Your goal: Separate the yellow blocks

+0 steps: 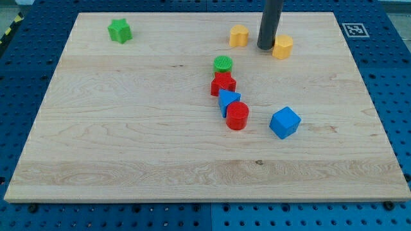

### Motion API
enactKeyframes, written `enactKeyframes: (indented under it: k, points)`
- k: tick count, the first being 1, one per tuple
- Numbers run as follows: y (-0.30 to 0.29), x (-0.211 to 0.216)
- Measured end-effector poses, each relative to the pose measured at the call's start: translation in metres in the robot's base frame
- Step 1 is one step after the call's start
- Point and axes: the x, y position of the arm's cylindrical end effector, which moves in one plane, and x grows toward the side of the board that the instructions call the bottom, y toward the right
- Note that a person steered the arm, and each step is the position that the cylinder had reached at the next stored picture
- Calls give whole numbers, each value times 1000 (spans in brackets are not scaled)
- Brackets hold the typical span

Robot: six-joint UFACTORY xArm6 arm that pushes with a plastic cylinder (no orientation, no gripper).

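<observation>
Two yellow blocks lay near the view's top edge of the board, right of centre. Left yellow block (pixel 239 36): small and chunky with a notched top outline, exact shape hard to make out, resting flat. Right yellow block (pixel 282 47): hexagon-like prism, upright on its base, slightly lower in the view. Stood apart, separated by a clear gap, not touching each other.
</observation>
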Motion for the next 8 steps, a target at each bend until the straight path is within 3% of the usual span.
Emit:
enactKeyframes:
  k: [2, 5, 8]
  points:
    - [-64, -9]
    - [-61, -9]
    - [16, 24]
